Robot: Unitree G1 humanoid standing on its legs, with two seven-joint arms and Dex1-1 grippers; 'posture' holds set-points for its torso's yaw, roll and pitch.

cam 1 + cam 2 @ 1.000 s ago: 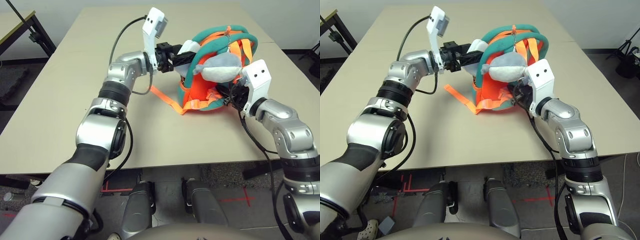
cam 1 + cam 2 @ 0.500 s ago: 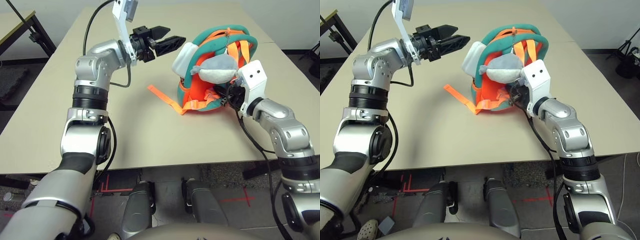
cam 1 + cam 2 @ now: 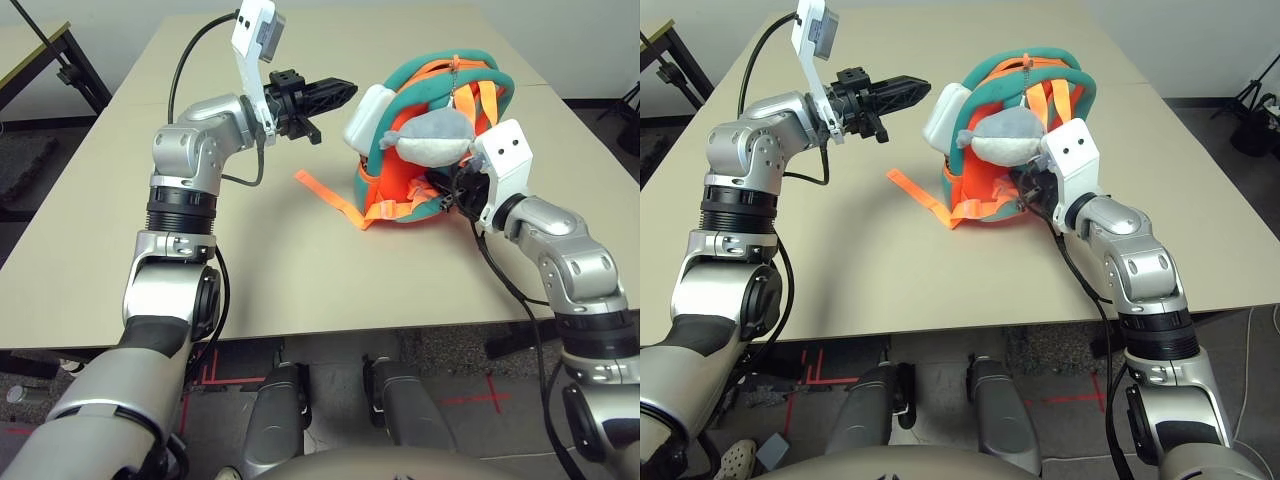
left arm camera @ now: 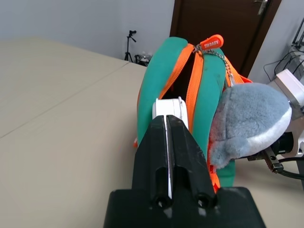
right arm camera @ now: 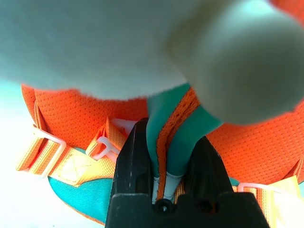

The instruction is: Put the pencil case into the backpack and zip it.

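The left end effector (image 3: 343, 92) hangs above the beige counter (image 3: 200, 270) with its two black fingers (image 4: 166, 142) pressed together and nothing between them. It points level toward the small orange backpack with teal trim (image 3: 430, 140), which sits just ahead of its fingertips, with a gap between them.

The flat white hard pencil case with rounded corners (image 3: 364, 112) stands tilted in the backpack's open mouth, on the side facing the left end effector. Part of it is inside and its upper end sticks out past the teal rim. In the left wrist view its white edge (image 4: 169, 107) shows directly beyond the closed fingertips, between the two orange zipper lines of the unzipped opening. An orange zipper pull (image 4: 211, 42) sits at the top of that opening.

A grey-and-white plush shark (image 3: 435, 136) dangles on a small chain against the backpack, between the pencil case and the right end effector (image 3: 462, 190). That end effector is at the backpack's far side from the left one, low against the orange body. In the right wrist view its black fingers (image 5: 135, 161) are clamped on a teal-and-orange strip of the backpack (image 5: 173, 137) that runs between them.

A loose orange strap (image 3: 325, 195) trails from the backpack's base across the counter, below and short of the left end effector.
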